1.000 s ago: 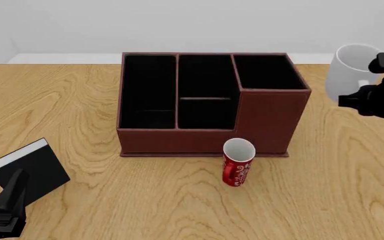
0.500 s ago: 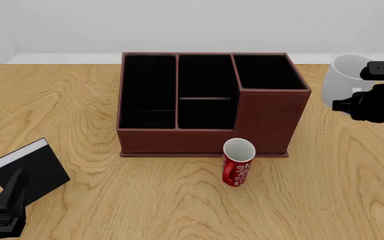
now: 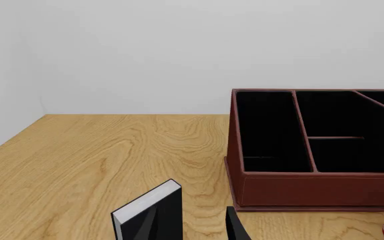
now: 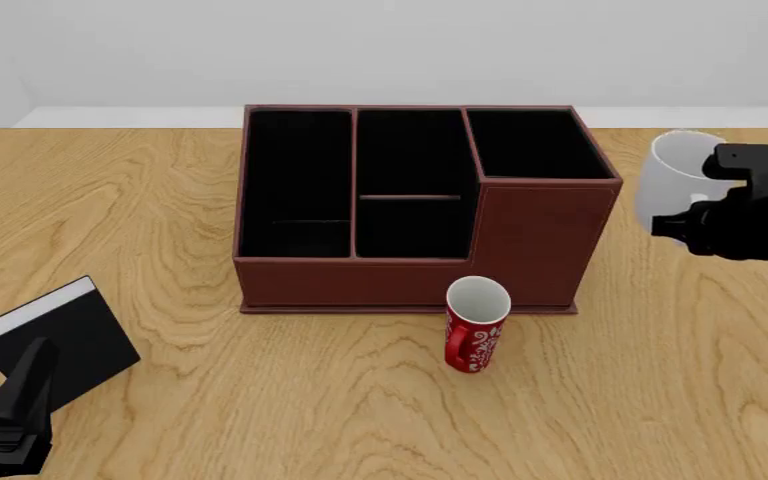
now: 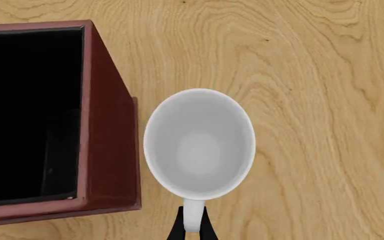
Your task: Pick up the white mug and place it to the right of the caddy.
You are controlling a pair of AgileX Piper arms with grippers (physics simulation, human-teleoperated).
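Front view: the right claw (image 4: 699, 215) grips the white mug (image 4: 671, 180) by its handle, upright, just right of the caddy (image 4: 544, 235). The left claw (image 4: 11, 420), well left of the caddy, cannot be judged.

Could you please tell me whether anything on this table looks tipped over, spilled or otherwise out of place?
Nothing stands out. The slim red mug with white swirls stands upright before the dark reddish-brown caddy, and the glossy white mug is upright in the right gripper, right of the caddy.
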